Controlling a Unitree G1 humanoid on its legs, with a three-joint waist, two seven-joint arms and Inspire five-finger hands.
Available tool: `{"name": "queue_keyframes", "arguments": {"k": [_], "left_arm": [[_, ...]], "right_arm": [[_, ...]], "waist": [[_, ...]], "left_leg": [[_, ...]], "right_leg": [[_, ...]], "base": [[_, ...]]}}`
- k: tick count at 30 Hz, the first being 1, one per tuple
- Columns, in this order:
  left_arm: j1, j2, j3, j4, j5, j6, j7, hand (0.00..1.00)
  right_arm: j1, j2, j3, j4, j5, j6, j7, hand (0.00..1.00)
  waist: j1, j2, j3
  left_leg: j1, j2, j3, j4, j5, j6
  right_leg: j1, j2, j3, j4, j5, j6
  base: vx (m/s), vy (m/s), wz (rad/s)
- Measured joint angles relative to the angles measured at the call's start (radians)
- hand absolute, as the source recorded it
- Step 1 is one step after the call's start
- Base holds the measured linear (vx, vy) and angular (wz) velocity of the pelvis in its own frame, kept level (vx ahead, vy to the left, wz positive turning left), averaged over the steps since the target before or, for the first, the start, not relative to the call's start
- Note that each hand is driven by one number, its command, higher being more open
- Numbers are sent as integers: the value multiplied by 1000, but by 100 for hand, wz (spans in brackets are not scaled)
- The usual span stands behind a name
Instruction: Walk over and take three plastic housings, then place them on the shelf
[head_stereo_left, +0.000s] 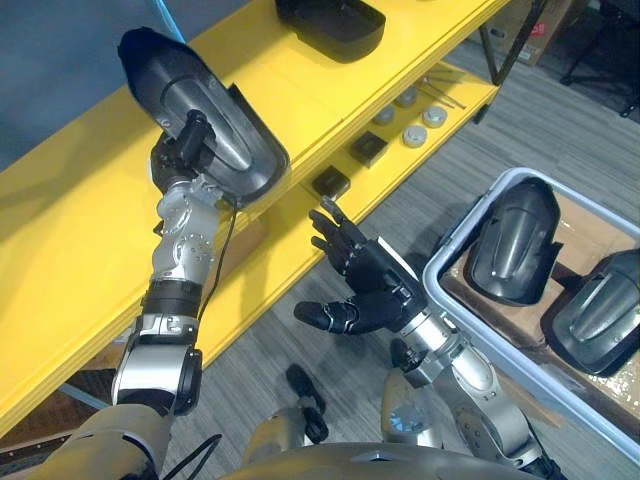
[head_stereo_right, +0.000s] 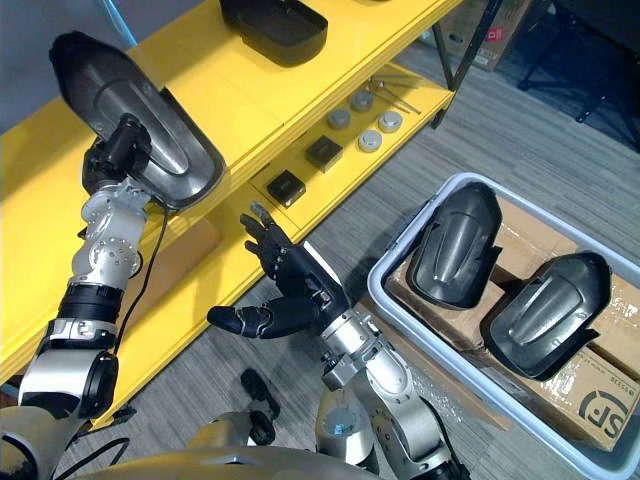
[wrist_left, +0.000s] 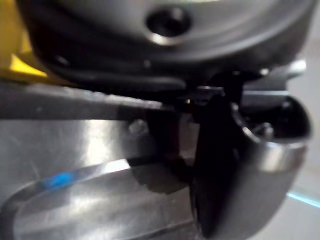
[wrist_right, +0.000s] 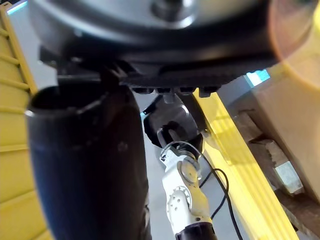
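Observation:
My left hand (head_stereo_left: 187, 150) is shut on the near end of a dark plastic housing (head_stereo_left: 195, 85), which lies tilted over the front edge of the yellow shelf's top board (head_stereo_left: 80, 210). In the left wrist view its dark thumb (wrist_left: 215, 165) hooks over the housing's rim. A second housing (head_stereo_left: 330, 25) rests farther along the same board. Two more housings (head_stereo_left: 515, 240) (head_stereo_left: 600, 310) lie in a grey bin (head_stereo_left: 440, 290) on my right. My right hand (head_stereo_left: 365, 285) hovers open, palm facing left, with spread fingers, below the shelf's front edge and holding nothing.
The lower yellow shelf board (head_stereo_left: 450, 95) carries several small round and square parts (head_stereo_left: 412, 130). The bin holds cardboard boxes (head_stereo_right: 590, 400) over grey striped floor. A dark frame leg (head_stereo_left: 490, 50) stands at the shelf's far end.

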Motion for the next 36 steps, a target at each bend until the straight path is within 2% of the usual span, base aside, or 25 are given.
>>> {"name": "queue_keyframes", "arguments": {"k": [3, 7, 14, 15, 21, 36], "left_arm": [[-52, 24, 0, 0, 1, -5, 33, 0], [-107, 53, 0, 0, 2, -5, 98, 0], [-146, 77, 0, 0, 4, 2, 140, 0], [-150, 77, 0, 0, 4, 5, 144, 100], [-164, 103, -31, 12, 7, 46, 151, 100], [-179, 133, -38, 32, 19, 74, 142, 100]], "right_arm": [[-2, -4, 4, -3, 0, 0, -1, 100], [0, -7, 33, -4, 0, 0, -18, 100], [2, -7, 62, -33, -1, 0, -63, 100], [1, -7, 67, -33, -1, 0, -73, 100], [8, -6, 95, -34, -1, 0, -114, 100], [29, -17, 110, -34, 27, 0, -127, 100]], "waist": [[4, -5, 40], [5, -4, 55], [23, 0, 82], [27, 0, 83], [36, 10, 98], [49, 26, 106]], "left_leg": [[-5, 1, 9, -1, 2, -1], [-23, 2, 13, -2, 3, -2], [-36, 2, 9, -2, 9, -2], [-36, 2, 8, -2, 9, -2], [-37, -5, -5, -18, 22, 1], [-31, -13, 0, -37, 30, -4]], "right_leg": [[-14, 2, 11, 9, 0, 0], [-39, 4, 16, 16, 0, 0], [-50, 3, 11, 21, -1, -1], [-50, 3, 10, 21, -1, -2], [-48, -3, -8, 22, -2, -2], [-65, -10, -6, 49, -8, -4]], "base": [[9, -8, -6], [31, -10, 0], [30, -13, 3], [40, -18, 4], [23, -12, 7], [11, -10, 0]]}}
